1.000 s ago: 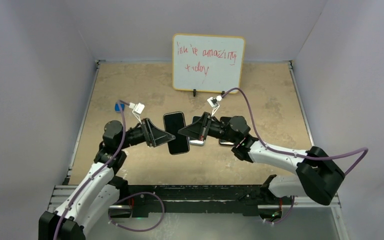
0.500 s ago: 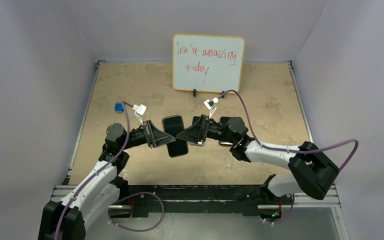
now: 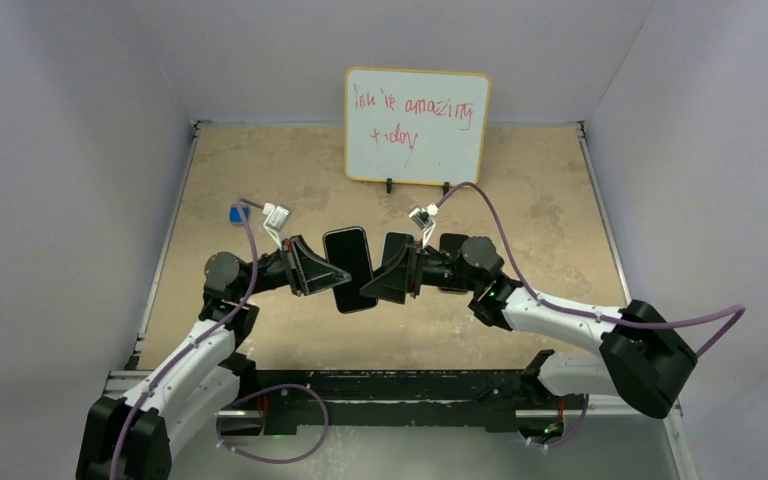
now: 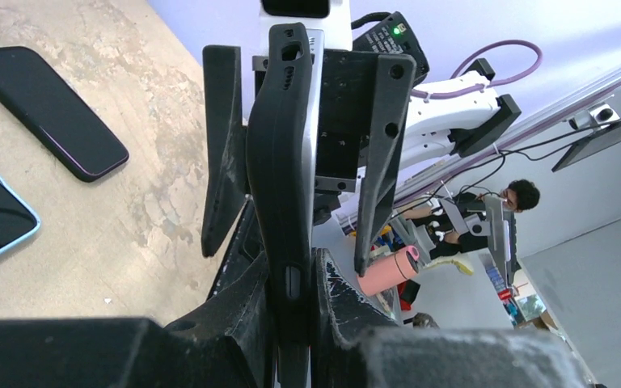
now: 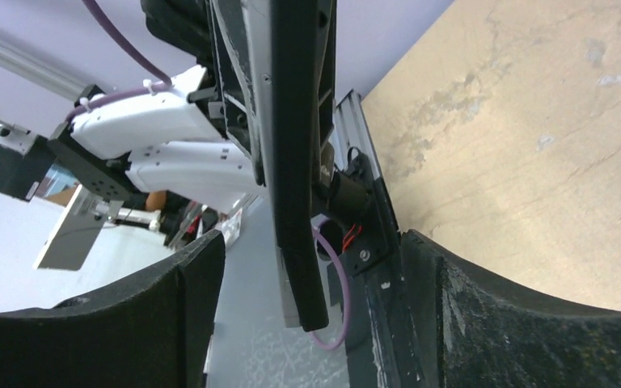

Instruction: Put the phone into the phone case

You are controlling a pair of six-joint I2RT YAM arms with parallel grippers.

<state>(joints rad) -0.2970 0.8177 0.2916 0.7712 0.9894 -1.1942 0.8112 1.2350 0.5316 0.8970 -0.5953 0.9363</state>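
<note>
the left claw (image 4: 294, 268) is clamping a dark slab (image 3: 350, 262) in the air, and the right claw (image 5: 307, 259) is gaping wide around it. the slab is the phone with its black phone case, and other phones are lying flat on the desk (image 3: 260, 170) toward 3 o'clock of it. the handover probably wants the right claw closing squarely across the slab before the left is loosening.

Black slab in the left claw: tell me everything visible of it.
The black slab is slim and phone-shaped, with rounded corners, a glossy dark face turned upward and small oblong slots along its edge. It appears lifted clear of the table, clamped at one long side by the left claw. The open right claw straddles the opposite side without touching.
</note>
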